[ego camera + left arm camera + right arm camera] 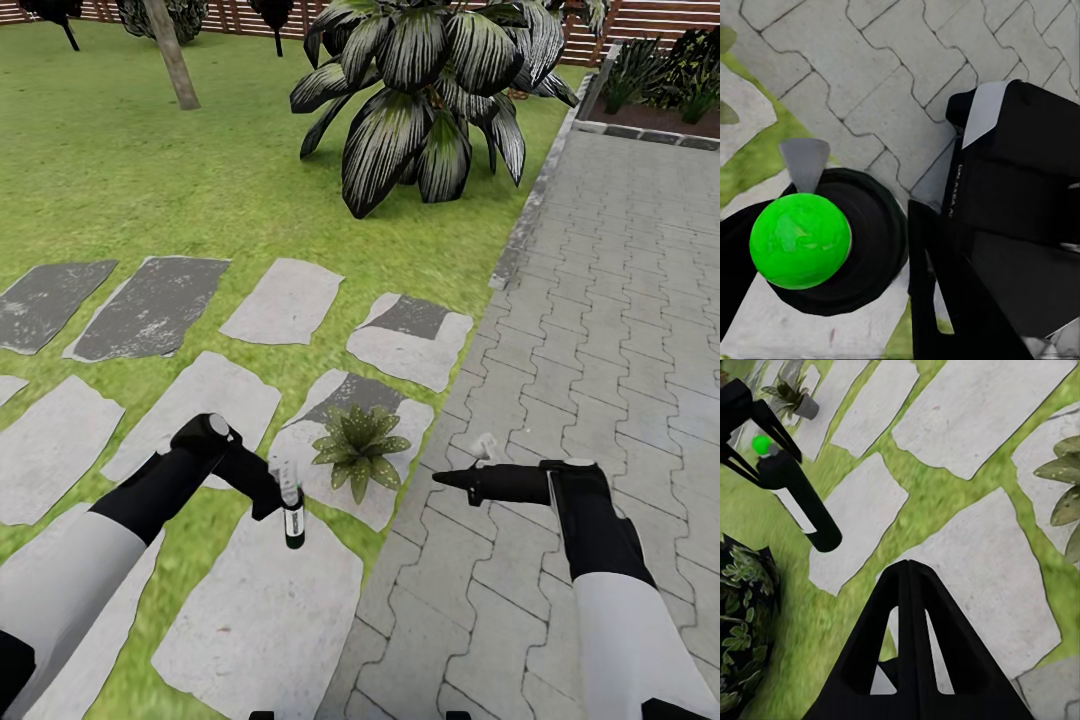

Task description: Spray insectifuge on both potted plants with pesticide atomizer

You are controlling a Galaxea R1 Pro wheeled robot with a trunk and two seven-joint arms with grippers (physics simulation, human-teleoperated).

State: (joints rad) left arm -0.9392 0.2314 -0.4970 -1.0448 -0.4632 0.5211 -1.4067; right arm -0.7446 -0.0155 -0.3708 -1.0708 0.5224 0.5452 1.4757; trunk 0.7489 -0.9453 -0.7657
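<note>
One small potted plant (358,447), a low rosette of pointed olive-green leaves, sits on a pale grey stepping stone (300,445) beside the grey paving (600,330). The left gripper (285,497) clamps the slim dark green pesticide atomizer (293,520) with its white label, upright just beside the plant. The right gripper (445,479) hangs over the paving, fingers pressed together on nothing. To spray well, I would aim the nozzle squarely at the rosette and sweep across every leaf.

Bright, even daylight render; faint shadows, soft blur throughout.
</note>
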